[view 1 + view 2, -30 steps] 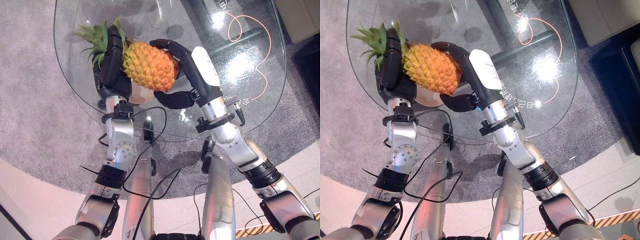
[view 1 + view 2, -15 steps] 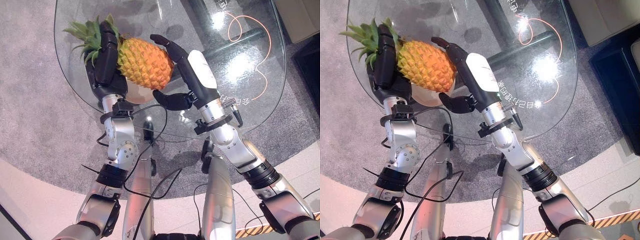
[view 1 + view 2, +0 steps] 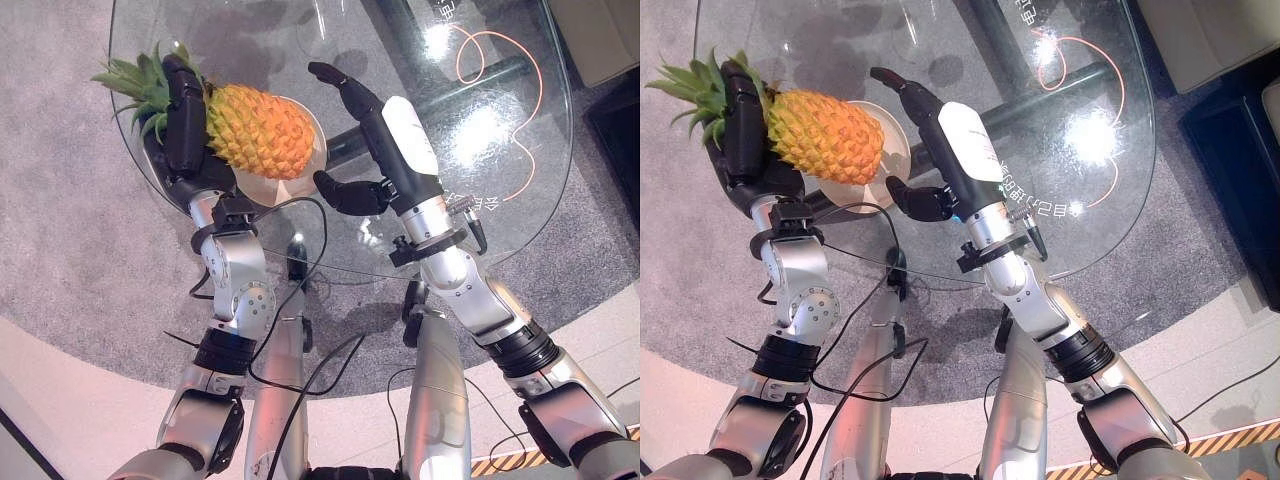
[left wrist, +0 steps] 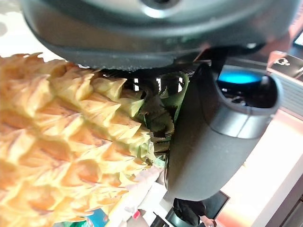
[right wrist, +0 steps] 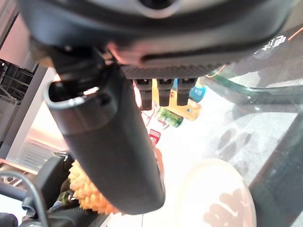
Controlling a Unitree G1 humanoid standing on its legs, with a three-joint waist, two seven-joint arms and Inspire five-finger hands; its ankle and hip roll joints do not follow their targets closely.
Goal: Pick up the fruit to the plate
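Observation:
An orange pineapple [image 3: 258,130] with a green crown hangs in the air above a small cream plate [image 3: 303,176] on the glass table [image 3: 480,200]. My left hand [image 3: 186,125] is shut on the pineapple at its crown end, with the fingers along one side and the thumb [image 4: 208,132] on the other. The fruit [image 4: 57,142] fills the lower left of the left wrist view. My right hand [image 3: 378,150] stands open to the right of the pineapple, apart from it, with the fingers bent and the thumb out. In the right wrist view the plate [image 5: 218,198] lies past the right hand's thumb.
The round glass table's edge [image 3: 150,185] curves just behind my left wrist. Under the glass I see the dark table base [image 3: 470,75], an orange cable loop [image 3: 525,120] and grey carpet [image 3: 60,200]. A dark box [image 3: 1240,140] stands off the table's right side.
My right hand has let go of the pineapple and opened its fingers slightly. My left hand alone has carried the fruit leftward, uncovering the plate.

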